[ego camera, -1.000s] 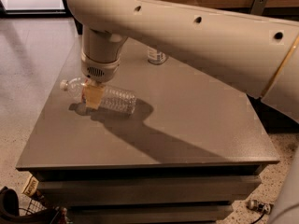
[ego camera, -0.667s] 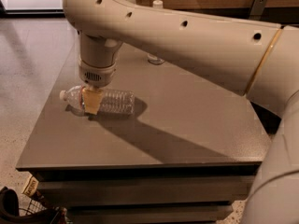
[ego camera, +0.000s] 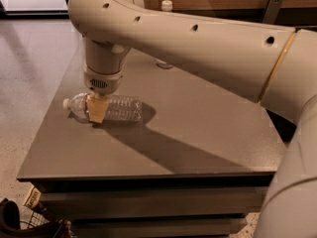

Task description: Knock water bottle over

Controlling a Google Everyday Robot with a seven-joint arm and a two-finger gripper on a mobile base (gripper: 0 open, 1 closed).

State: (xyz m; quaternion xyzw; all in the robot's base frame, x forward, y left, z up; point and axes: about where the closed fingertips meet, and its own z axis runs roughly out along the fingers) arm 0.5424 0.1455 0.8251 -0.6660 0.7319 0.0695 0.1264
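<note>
The water bottle [ego camera: 121, 108], clear ribbed plastic with a white cap, lies on its side on the grey table [ego camera: 198, 133] at the left, with the cap pointing left. My gripper [ego camera: 96, 109] hangs straight down from the wrist and sits right at the bottle's upper part, near the neck. It covers that part, so the label band is hidden. The arm reaches in from the right across the back of the table.
A second bottle with a white cap [ego camera: 167, 5] stands at the back of the table, mostly hidden behind my arm. The table's left edge is close to the lying bottle. A dark basket [ego camera: 20, 224] sits on the floor at the front left.
The lying bottle and my gripper have come down together a little onto the table. The arm has swung lower across the view.
</note>
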